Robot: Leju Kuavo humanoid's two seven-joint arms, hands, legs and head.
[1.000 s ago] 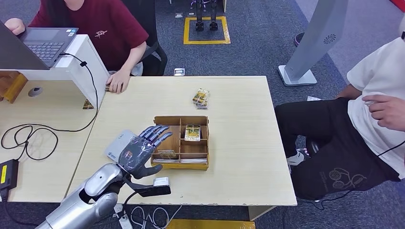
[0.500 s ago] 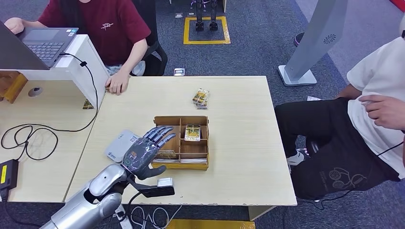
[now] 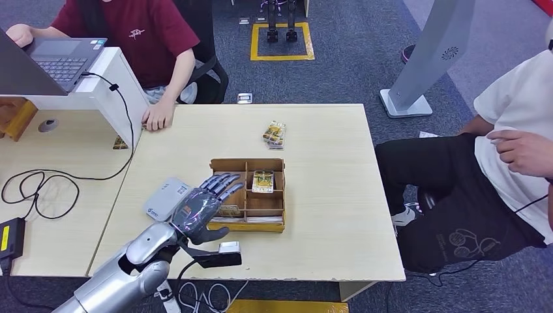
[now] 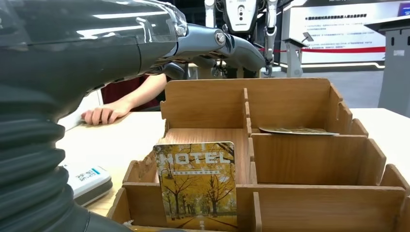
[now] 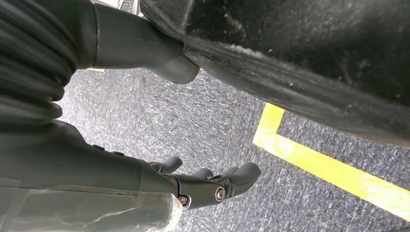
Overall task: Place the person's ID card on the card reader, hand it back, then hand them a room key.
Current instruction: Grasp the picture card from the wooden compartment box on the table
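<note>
- The desk [image 3: 326,215] is pale wood; a second desk, on the robot's left, carries black cable loops and a white stand with a laptop [image 3: 55,59] on top.
- Two people sit by it: one in a dark red shirt [image 3: 137,36] at the far left corner, one hand flat on the desk edge, and one in a white shirt [image 3: 515,117] off the right edge.
- The left arm comes in over the near edge, and the left hand [image 3: 203,205] hovers at the left side of the wooden tray, fingers spread and extended over its left compartments, grasping nothing.
- The wooden tray [image 3: 277,225] sits near the middle of the desk, split into compartments.
- The card reader [image 3: 163,195], a white-grey box, lies just beside the tray's left side, partly under the hand.
- A room key [image 4: 197,186] printed "HOTEL" (yellow autumn trees) stands upright in the tray's near left compartment; another card [image 3: 263,181] lies in the far compartment on the tray's right side.
- A small stack of cards [image 3: 274,134] lies toward the far edge, well apart from the tray.
- The right hand [image 5: 212,186] hangs over grey carpet with a yellow line, fingers loosely curled, holding nothing.
</note>
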